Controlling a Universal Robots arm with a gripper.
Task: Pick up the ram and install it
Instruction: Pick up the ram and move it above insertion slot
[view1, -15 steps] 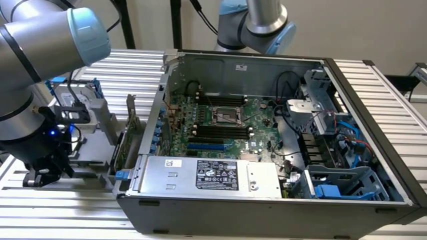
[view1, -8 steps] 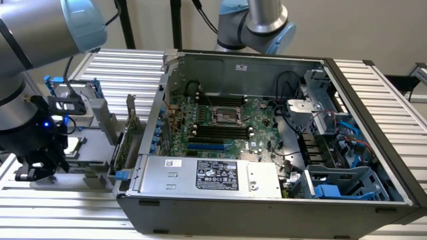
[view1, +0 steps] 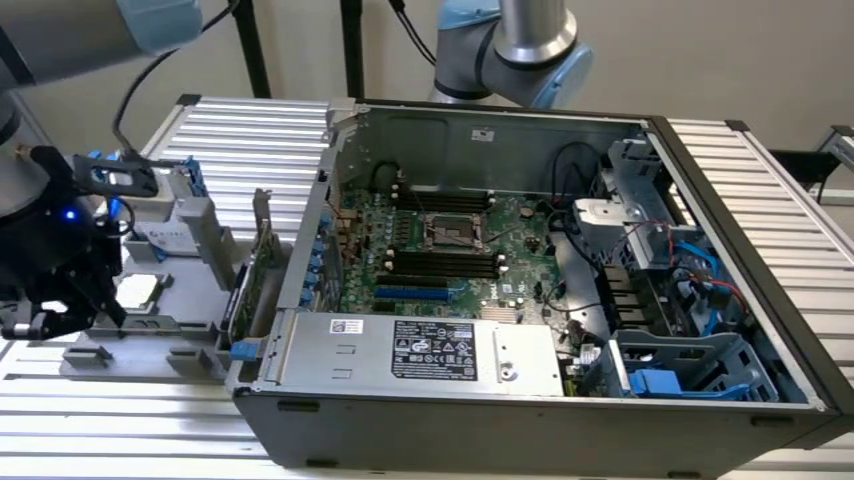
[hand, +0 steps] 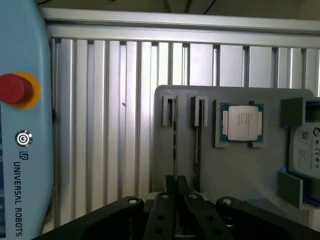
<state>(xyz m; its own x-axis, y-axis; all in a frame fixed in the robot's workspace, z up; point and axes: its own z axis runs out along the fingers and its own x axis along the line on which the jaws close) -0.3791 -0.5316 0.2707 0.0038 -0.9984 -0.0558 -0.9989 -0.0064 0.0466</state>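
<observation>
In the wrist view the ram is edge-on, a thin dark line running from a grey slot holder on the grey parts tray down between my fingers. My gripper has its two black fingers pressed together on that edge. A second thin stick stands in the neighbouring holder. In the exterior view my gripper hangs low over the near end of the tray, at that view's far left. The black memory slots lie on the motherboard inside the open computer case.
A square silver processor chip sits in a tray pocket beside the sticks. A green expansion card stands upright between tray and case. A teach pendant with a red button lies alongside. Another arm's base rises behind the case.
</observation>
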